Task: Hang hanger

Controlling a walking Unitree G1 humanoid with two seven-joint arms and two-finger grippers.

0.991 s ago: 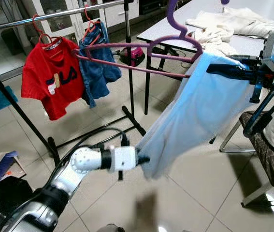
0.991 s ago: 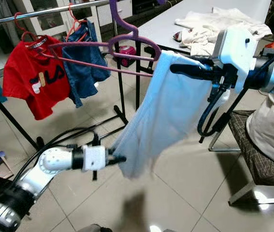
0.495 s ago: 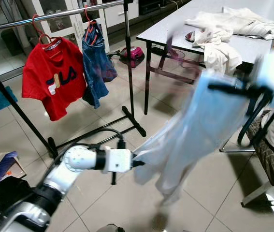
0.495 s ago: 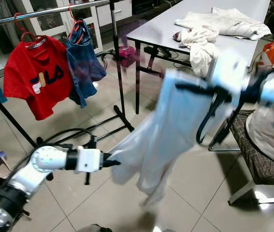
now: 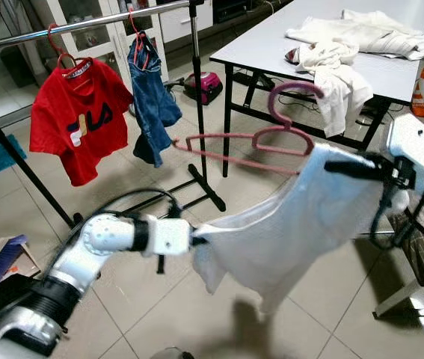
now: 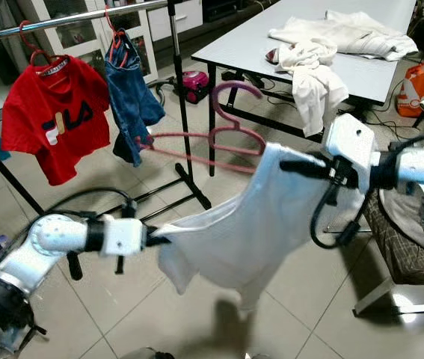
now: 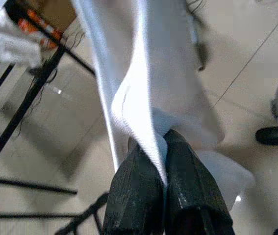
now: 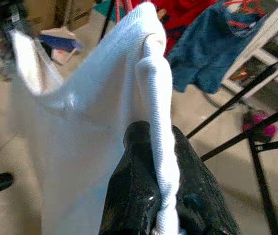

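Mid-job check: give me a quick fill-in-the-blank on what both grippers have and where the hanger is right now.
1. Both the left gripper and the right gripper are shut on the white ____.
2. The pink hanger sits in that garment's ____ gripper end.
3. On the clothes rail hang a red T-shirt and a blue ____ garment.

Missing words: garment; right; denim

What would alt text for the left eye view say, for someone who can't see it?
Two robot grippers, left gripper and right gripper, stretch a white garment on a pink hanger between them. Behind, a clothes rail holds a red T-shirt and denim piece.
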